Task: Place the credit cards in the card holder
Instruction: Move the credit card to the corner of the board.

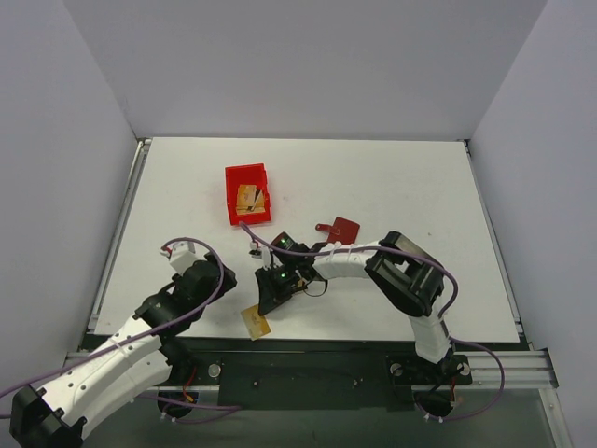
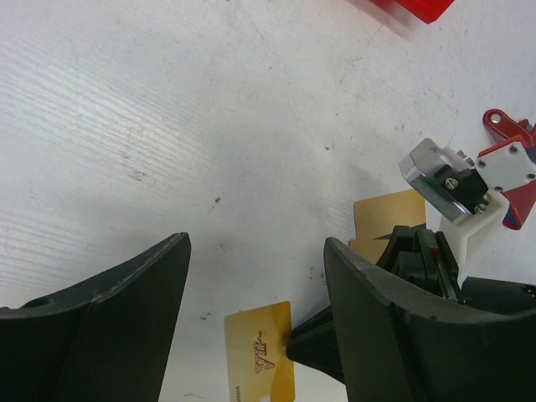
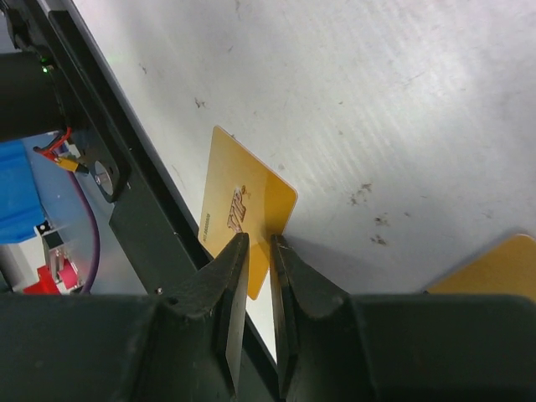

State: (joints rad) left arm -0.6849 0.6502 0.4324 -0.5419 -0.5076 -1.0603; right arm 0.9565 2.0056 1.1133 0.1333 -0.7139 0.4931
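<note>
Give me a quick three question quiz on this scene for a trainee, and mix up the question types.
1. Short answer: what lies in the red bin?
2. True or false: the left gripper stands open.
3. The loose gold card at the right gripper's fingertips lies: A in the bin; B by the table's near edge; C by its far edge.
Key: 1 gold cards; 2 true; 3 B.
</note>
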